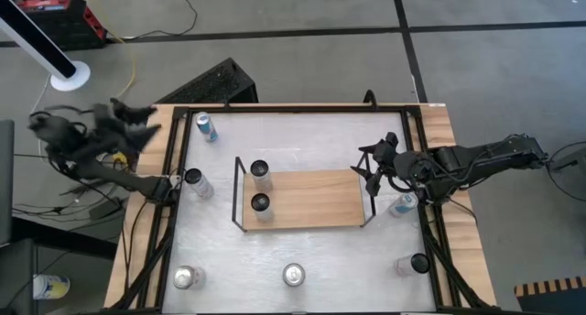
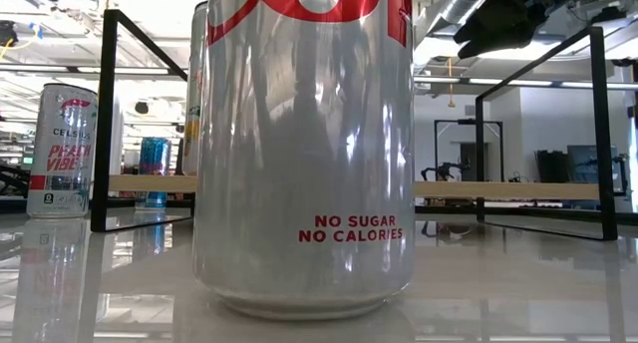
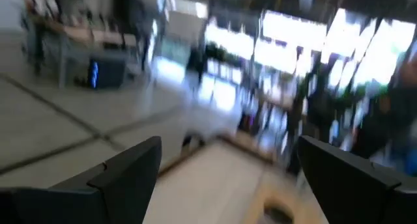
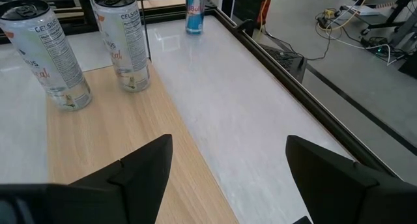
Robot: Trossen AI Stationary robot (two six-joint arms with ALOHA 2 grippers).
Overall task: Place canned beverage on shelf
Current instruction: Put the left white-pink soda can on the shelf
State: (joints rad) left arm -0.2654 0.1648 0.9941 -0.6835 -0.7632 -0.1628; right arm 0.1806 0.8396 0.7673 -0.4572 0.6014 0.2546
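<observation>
Two Celsius cans (image 1: 261, 188) stand on the shelf (image 1: 316, 200) at its left end. The right tool (image 1: 369, 169) hovers spread and empty over the shelf's right end. The left tool (image 3: 225, 178), also spread, hangs beyond the bench (image 1: 302, 136) edge.

Off table (image 1: 311, 251), far-left floor: red-and-black box (image 1: 57, 19) beside white round-based pole (image 1: 55, 63). Black perforated crate (image 1: 215, 84) touches table's far edge. Yellow cable (image 1: 134, 68) on grey floor.
</observation>
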